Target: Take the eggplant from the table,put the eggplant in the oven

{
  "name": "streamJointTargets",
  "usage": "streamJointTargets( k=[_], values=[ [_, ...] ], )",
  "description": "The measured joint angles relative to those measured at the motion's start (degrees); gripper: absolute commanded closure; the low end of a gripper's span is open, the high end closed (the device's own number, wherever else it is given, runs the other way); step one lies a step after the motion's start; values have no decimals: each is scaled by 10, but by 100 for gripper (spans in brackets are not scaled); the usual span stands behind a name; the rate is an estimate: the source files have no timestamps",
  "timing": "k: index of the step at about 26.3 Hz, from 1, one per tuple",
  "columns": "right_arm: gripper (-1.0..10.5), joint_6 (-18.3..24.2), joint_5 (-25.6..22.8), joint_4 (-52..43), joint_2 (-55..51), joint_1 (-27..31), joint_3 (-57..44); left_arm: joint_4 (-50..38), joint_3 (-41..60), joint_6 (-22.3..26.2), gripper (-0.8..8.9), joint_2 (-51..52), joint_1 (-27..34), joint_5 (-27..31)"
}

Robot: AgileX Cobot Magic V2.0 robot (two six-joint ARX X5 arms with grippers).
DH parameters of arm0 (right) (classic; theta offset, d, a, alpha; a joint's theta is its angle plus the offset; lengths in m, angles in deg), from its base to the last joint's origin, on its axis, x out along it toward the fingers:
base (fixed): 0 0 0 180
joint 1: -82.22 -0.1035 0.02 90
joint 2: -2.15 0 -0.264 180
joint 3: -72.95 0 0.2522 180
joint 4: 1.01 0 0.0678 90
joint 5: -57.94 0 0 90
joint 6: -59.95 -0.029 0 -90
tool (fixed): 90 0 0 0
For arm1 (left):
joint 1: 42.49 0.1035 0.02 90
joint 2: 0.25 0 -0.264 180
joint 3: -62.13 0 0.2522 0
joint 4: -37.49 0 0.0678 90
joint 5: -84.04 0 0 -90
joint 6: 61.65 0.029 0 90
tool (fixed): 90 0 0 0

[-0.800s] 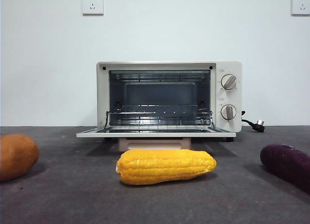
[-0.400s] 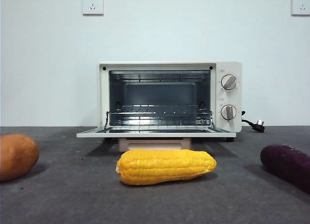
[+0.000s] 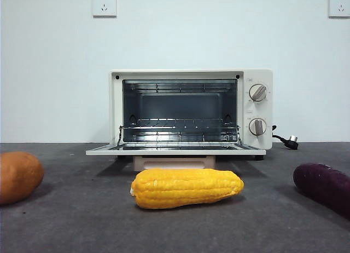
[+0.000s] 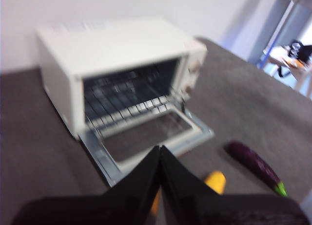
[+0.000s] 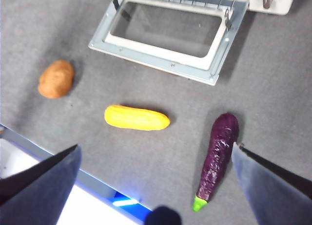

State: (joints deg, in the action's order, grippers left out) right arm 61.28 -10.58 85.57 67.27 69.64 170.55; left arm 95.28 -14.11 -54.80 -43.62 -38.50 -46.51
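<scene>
The dark purple eggplant [image 5: 219,157] lies on the grey table [image 5: 273,88] with its green stem cap toward the table's edge; it also shows in the front view as the eggplant [image 3: 324,187] at the far right, partly cut off, and blurred as the eggplant [image 4: 256,166]. The cream oven [image 3: 191,108] stands at the back with its door [image 3: 176,150] folded down and the wire rack bare. My right gripper [image 5: 156,146] hangs high above the table, open, the eggplant below near one jaw. My left gripper [image 4: 160,149] is shut on nothing, high in front of the oven [image 4: 122,64].
A yellow corn cob [image 3: 187,188] lies in front of the oven door, also seen as the corn cob [image 5: 137,118]. An orange-brown potato [image 3: 19,176] sits at the left. The power plug [image 3: 290,141] lies right of the oven. The table's edge [image 5: 58,161] runs close to the corn.
</scene>
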Motion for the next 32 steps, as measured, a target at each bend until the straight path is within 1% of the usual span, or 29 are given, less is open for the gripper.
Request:
streamJointTargets(
  k=[3, 6, 8, 10, 12, 20, 24, 28, 32],
  values=[
    [354, 0, -18, -2, 13, -18, -5, 0, 44, 2, 819, 20, -17, -6],
    [355, 0, -38, 7, 33, -36, -21, 2, 66, 8, 819, 26, -36, -41],
    [361, 0, -48, 3, 48, -44, -43, 12, 67, 14, 819, 26, -46, -54],
    [411, -3, -52, -7, 60, -49, -73, 14, 67, 18, 819, 26, -50, -55],
    [425, -9, -52, -33, 68, -51, -108, 14, 67, 22, 819, 27, -53, -55],
    [423, -49, -63, -144, 78, -54, -273, 18, 67, 26, 819, 28, -68, -55],
    [423, -71, -66, -186, 79, -54, -333, 18, 67, 26, 819, 28, -72, -55],
    [424, -102, -66, -244, 79, -54, -395, 18, 67, 29, 819, 28, -79, -55],
    [426, -124, -72, -278, 79, -60, -444, 18, 67, 30, 819, 28, -79, -55]
  ],
)
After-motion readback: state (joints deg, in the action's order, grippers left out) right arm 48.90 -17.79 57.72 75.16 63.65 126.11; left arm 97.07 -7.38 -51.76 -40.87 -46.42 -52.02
